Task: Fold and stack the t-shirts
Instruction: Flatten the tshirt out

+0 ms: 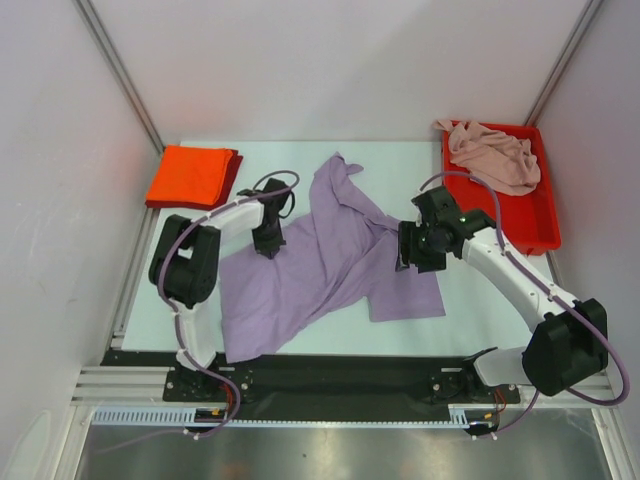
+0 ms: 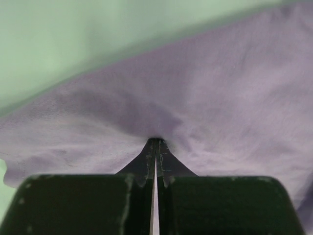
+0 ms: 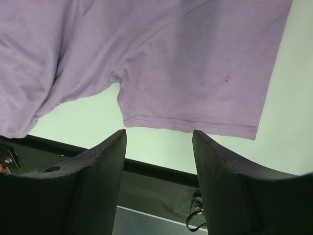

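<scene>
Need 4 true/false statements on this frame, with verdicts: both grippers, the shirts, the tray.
1. The left gripper is shut on the large lavender-purple cloth t-shirt. True.
2. The right gripper is clamped on that shirt's sleeve. False: its jaws stand open over the sleeve, holding nothing.
3. The folded orange-red cloth t-shirt lies apart from the lavender shirt. True.
4. The crumpled pale pink cloth t-shirt lies on top of the lavender shirt. False: it lies in the rigid red plastic tray.
</scene>
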